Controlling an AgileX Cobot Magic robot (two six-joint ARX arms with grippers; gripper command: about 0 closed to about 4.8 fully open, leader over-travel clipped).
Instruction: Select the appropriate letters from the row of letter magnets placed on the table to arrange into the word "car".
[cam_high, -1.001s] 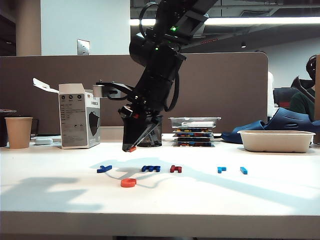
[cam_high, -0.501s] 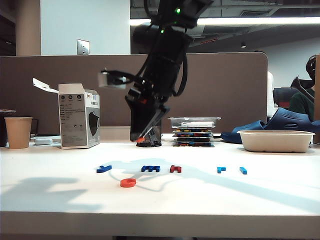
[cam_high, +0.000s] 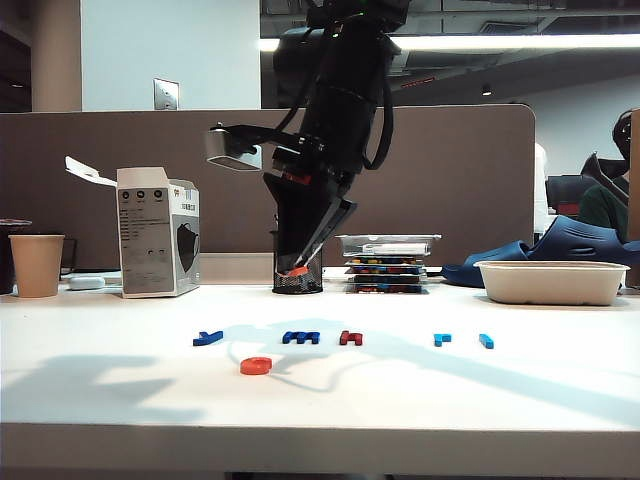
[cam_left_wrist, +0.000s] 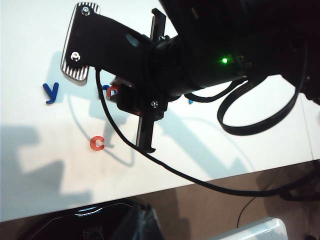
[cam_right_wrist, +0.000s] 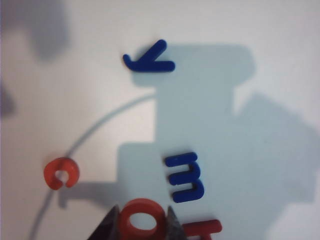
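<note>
Orange "a" (cam_right_wrist: 142, 223) held above the table (cam_high: 560, 400), "c" (cam_high: 256, 366) already set forward

The right gripper (cam_high: 298, 268) hangs above the row's left half, clenched on the "a" by its outer edges. The left gripper is shut and empty. The "c" lies nearer the front edge than the y (cam_high: 208, 338), m (cam_high: 301, 338) and h (cam_high: 350, 338); the light-blue "r" (cam_high: 443, 339) lies toward the right end of the row. These letters look light, stiff, thin and slippery, so pinching across the flat sides suits them.

Right end effector (cam_high: 297, 270) raised, pinching; left end effector shut and empty.
</note>
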